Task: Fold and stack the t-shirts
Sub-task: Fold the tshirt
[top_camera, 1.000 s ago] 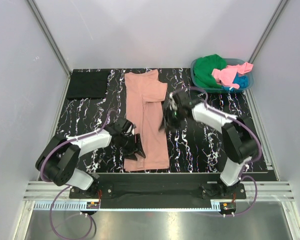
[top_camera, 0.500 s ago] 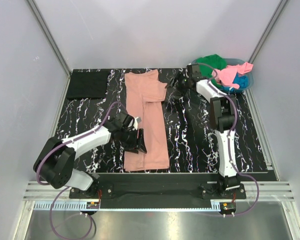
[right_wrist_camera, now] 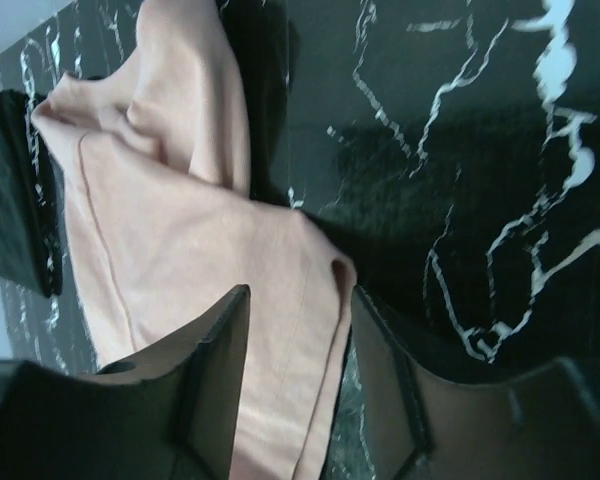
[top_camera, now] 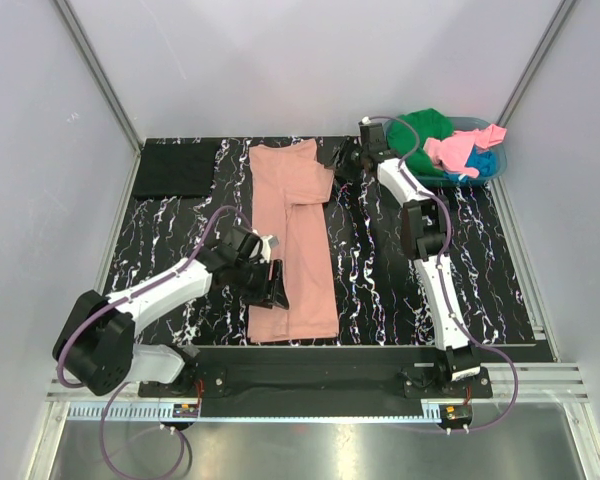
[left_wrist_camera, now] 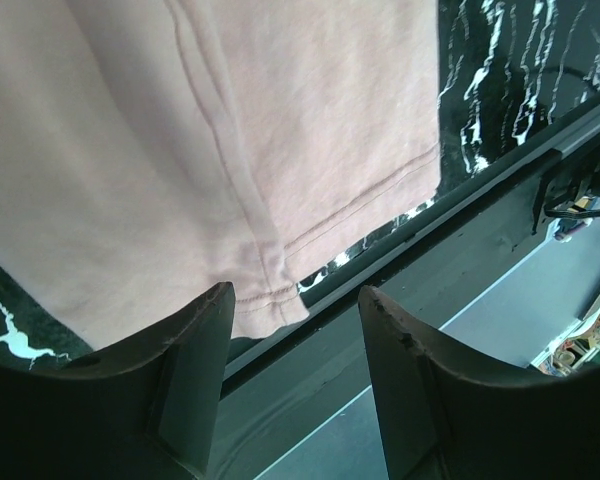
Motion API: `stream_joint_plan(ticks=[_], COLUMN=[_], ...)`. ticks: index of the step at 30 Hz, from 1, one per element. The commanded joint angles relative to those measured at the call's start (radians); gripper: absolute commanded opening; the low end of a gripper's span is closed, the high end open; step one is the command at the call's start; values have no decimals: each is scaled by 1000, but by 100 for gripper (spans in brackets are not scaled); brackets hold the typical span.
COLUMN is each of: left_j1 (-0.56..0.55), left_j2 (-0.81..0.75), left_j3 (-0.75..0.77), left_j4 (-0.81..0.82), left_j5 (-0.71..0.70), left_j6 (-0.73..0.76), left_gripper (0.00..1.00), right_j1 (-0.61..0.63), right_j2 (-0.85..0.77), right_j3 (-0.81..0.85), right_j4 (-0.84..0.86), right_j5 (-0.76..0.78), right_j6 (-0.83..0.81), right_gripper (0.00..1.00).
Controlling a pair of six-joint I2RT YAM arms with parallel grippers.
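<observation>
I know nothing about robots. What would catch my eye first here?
The long salmon-pink cloth t-shirt, folded into a narrow strip, lies down the middle of the black marbled table. The left pincer stands open at its near hem, the right pincer open at its far sleeve. In the far right corner, a teal plastic basket holds a heap of green, pink and blue cloth tees.

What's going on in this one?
A salmon-pink t-shirt lies folded into a long strip mid-table. The left gripper hangs open over its near hem, and the right gripper is open by its far sleeve; neither holds cloth. A folded black t-shirt sits at the far left corner, and more wait in the teal basket.
</observation>
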Motion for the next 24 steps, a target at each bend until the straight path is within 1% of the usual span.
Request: stream_joint_plan(ticks=[1, 7, 10, 13, 16, 17, 18, 19, 22, 24], left_j1=[-2, -2, -2, -2, -3, -2, -2, -2, -2, -3], left_j2=[-27, -44, -45, -48, -53, -59, -62, -65, -82, -96], left_j3=[-9, -18, -29, -30, -36, -40, -41, -47, -55, -58], left_j4=[-8, -11, -10, -14, -14, -14, -13, -19, -27, -30], left_j5=[-33, -44, -50, -55, -58, -58, -60, -61, -69, -79], left_j6=[12, 5, 0, -5, -9, -12, -14, -15, -21, -24], left_gripper=[58, 59, 59, 59, 59, 59, 59, 59, 59, 59], right_j1=[-1, -6, -7, -9, -9, -7, -7, -7, -7, -7], right_j2=[59, 86, 88, 97, 126, 135, 137, 137, 120, 79], right_j3=[91, 141, 138, 149, 190, 204, 204, 204, 204, 190], right_j4=[-45, -62, -77, -74, -71, -56, -44, -33, -5, 7], right_j5=[70, 77, 70, 54, 29, 18, -1, -9, -34, -34], right_j6=[-49, -45, -43, -40, -25, -23, -20, -18, -9, 3], right_gripper=[51, 43, 42, 36, 20, 12, 1, 0, 0, 0])
